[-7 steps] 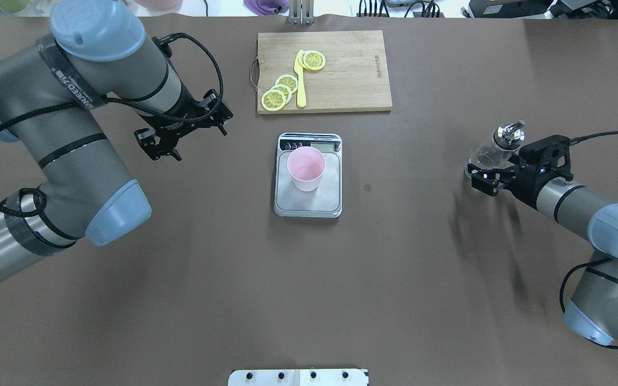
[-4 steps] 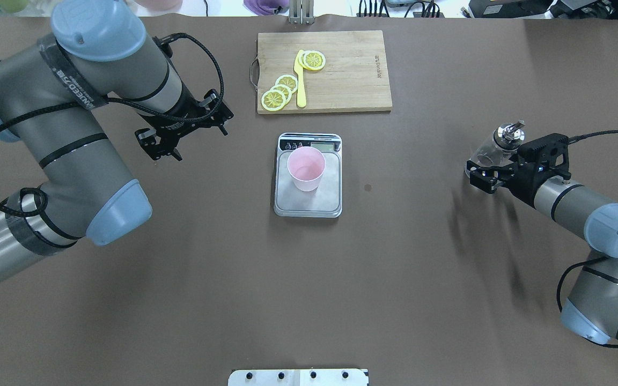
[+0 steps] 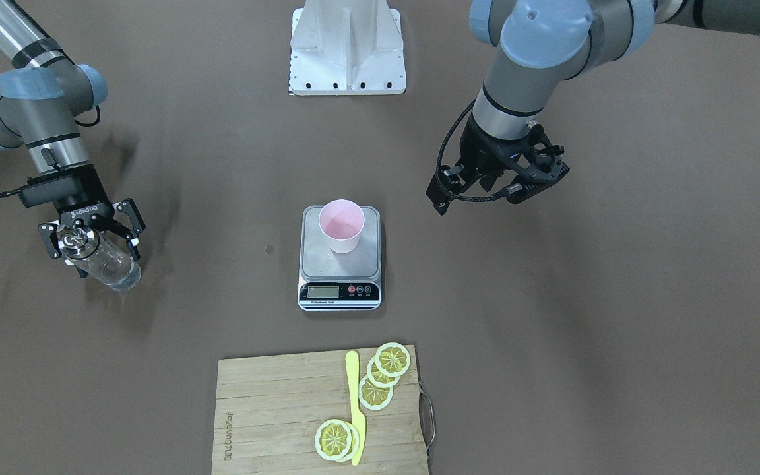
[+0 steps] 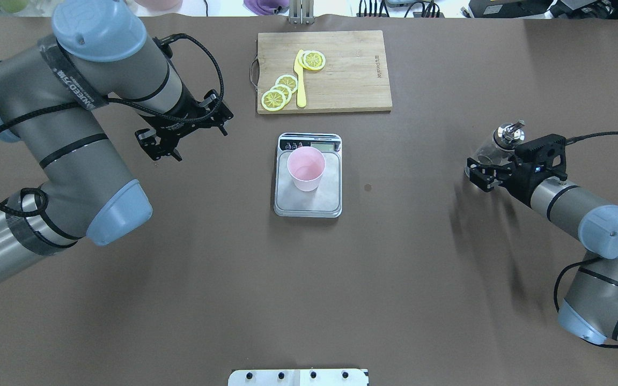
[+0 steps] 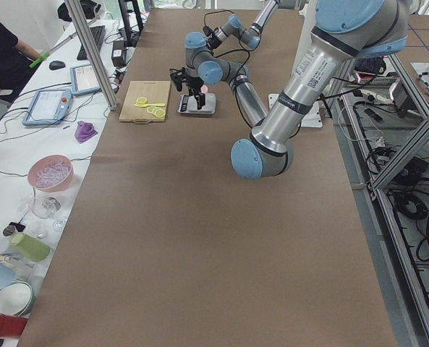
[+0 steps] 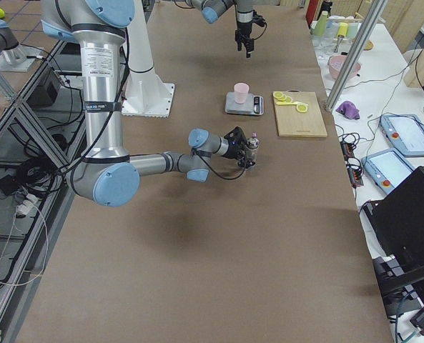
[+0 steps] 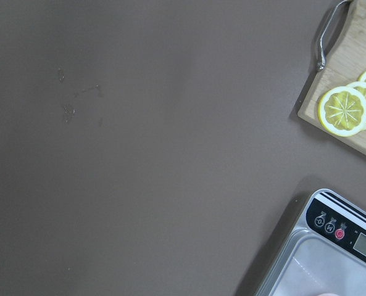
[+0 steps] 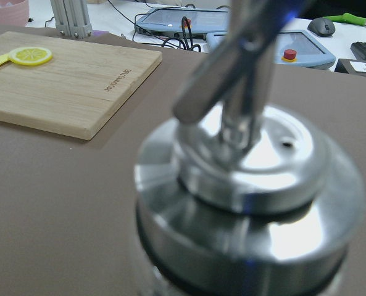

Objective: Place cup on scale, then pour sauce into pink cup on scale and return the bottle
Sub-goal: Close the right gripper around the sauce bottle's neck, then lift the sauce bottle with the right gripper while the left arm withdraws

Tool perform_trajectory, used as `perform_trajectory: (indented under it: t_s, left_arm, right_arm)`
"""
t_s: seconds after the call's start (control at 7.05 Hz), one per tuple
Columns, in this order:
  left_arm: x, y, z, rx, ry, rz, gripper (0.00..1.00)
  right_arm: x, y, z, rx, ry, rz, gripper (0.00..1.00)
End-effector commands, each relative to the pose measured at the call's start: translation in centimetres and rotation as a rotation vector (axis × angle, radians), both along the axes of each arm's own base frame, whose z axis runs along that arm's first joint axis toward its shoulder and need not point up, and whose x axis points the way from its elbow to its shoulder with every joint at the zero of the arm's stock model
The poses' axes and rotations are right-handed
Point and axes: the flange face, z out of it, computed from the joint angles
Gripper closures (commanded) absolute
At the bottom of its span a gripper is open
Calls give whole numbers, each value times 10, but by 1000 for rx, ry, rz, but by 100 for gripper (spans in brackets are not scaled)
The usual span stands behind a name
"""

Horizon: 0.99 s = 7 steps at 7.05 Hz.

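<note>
The pale pink cup (image 4: 306, 169) stands upright on the steel scale (image 4: 309, 205) at mid-table; both also show in the front view, cup (image 3: 341, 225) and scale (image 3: 338, 265). The clear glass bottle (image 4: 487, 154) with a metal pourer cap stands on the table far to the right. My right gripper (image 4: 482, 175) is open, one finger on each side of the bottle (image 3: 111, 265). The right wrist view shows the cap (image 8: 250, 179) very close. My left gripper (image 4: 160, 152) hangs open and empty left of the scale, over bare table.
A wooden cutting board (image 4: 352, 69) with lemon slices (image 4: 279, 91) and a yellow knife (image 4: 300, 80) lies beyond the scale. The white robot base plate (image 4: 298, 377) is at the near edge. Small droplets (image 7: 68, 111) mark the table under the left gripper.
My right gripper and forearm have shifted slightly to the left alongside the bottle. The bottle, the cup, the scale and the left arm have not moved.
</note>
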Motion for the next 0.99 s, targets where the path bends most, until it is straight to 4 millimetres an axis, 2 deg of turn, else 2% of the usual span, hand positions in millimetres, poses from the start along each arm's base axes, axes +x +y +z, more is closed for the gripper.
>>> perform_trajectory:
  t_s: [0.0, 0.14, 0.43, 0.71, 0.85]
  left_arm:
    - [0, 0, 0, 0, 1, 0, 1]
    - [-1, 0, 0, 1, 0, -1, 1]
    - [-1, 0, 0, 1, 0, -1, 1]
    - [-1, 0, 0, 1, 0, -1, 1]
    - [-2, -2, 0, 0, -1, -4, 1]
  right_arm:
    - [-2, -1, -3, -14, -28, 11, 75]
    - [-1, -3, -6, -8, -31, 31, 100]
    - [-2, -5, -16, -28, -88, 58, 100]
    - [-3, -12, -34, 9, -103, 58, 100]
    - [-8, -16, -55, 63, -94, 49, 100]
